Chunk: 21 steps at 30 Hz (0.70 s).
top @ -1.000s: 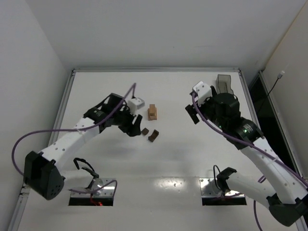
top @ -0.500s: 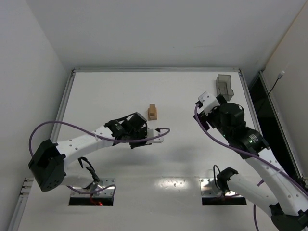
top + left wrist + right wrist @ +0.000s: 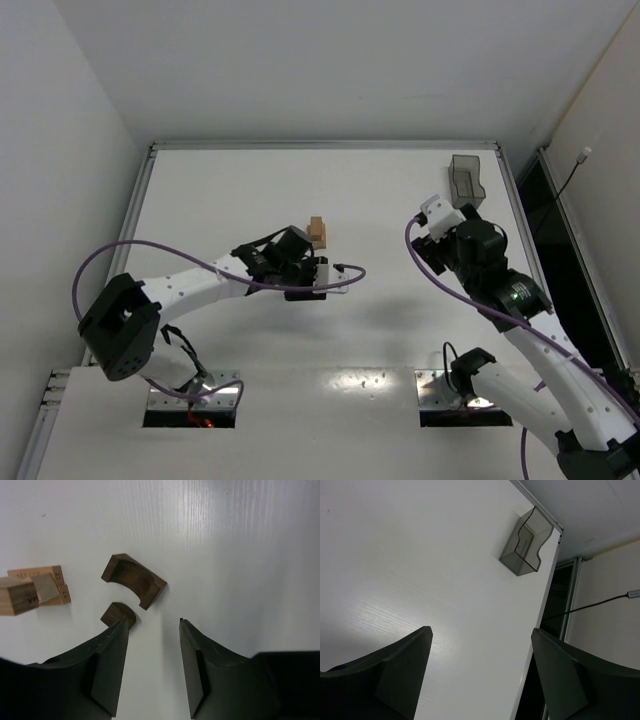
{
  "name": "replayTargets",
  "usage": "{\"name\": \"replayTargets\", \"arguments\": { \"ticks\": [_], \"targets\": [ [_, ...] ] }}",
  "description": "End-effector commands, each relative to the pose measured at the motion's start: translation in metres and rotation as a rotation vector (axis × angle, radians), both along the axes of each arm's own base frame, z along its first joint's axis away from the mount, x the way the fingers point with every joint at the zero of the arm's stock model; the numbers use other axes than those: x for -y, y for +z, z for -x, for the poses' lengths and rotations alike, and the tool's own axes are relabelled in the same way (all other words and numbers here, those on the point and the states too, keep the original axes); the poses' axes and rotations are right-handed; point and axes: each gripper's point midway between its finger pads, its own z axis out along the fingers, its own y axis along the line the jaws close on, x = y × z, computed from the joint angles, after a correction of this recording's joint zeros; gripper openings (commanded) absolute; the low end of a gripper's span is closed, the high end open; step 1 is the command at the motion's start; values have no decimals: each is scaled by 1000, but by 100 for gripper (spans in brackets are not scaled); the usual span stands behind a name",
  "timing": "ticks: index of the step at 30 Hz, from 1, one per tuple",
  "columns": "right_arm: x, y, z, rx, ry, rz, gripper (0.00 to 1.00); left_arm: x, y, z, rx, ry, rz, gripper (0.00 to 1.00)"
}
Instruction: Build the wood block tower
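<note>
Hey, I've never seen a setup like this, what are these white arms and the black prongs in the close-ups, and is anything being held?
These are two robot arms bolted to a white table. The wide picture comes from a fixed camera above and behind them. Each close-up comes from a camera on one wrist, so the black prongs are that arm's own fingers. The left gripper is open and empty, near a dark arch block and a small dark rounded block, with a small stack of light tan blocks beside them. The right gripper is open and empty, looking toward a grey plastic container.
</note>
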Motion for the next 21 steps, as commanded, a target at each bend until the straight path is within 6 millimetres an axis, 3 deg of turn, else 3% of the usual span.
{"name": "replayTargets", "arguments": {
  "ticks": [1, 12, 21],
  "targets": [
    [2, 7, -6, 39, -23, -18, 78, 20, 6, 0, -34, -78, 64, 42],
    [8, 0, -12, 8, -51, -8, 78, 25, -15, -7, -102, -144, 41, 43],
    [6, 4, -21, -6, -54, -40, 78, 23, -27, -24, -113, -148, 27, 43]
  ]
}}
